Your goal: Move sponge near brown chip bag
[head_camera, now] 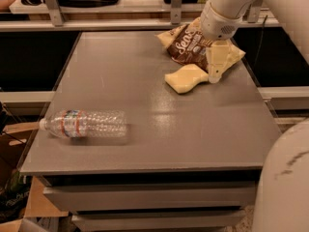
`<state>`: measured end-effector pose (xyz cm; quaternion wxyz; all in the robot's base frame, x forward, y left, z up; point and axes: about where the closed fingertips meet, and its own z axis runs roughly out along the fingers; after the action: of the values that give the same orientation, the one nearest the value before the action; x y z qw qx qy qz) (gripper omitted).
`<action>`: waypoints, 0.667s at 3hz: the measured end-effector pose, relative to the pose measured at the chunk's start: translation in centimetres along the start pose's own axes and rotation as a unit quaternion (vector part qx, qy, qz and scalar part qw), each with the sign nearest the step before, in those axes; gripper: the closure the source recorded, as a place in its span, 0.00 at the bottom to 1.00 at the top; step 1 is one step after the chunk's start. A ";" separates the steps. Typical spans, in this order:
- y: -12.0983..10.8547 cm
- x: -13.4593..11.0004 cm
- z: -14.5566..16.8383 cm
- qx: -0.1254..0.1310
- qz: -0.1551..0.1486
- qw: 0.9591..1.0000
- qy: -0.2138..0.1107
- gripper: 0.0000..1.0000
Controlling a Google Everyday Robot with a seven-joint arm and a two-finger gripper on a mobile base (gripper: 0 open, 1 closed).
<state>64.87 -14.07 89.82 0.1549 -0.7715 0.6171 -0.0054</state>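
Note:
The sponge (186, 78), a pale yellow slab with wavy edges, lies flat on the grey table (145, 144) at the back right. The brown chip bag (189, 45) lies just behind it, almost touching its far edge. My gripper (215, 74) points down just right of the sponge, in front of the bag's right side. It is open and holds nothing. The arm hides part of the bag's right end.
A clear plastic water bottle (84, 123) lies on its side at the table's front left. A shelf rail with metal posts (50, 6) runs behind the table. The robot's white body (285, 178) fills the lower right corner.

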 end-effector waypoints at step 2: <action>0.2 1.2 -0.5 -0.004 0.010 1.000 0.009 0.00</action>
<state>64.83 -15.35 90.00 0.1461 -0.7656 0.6265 -0.0080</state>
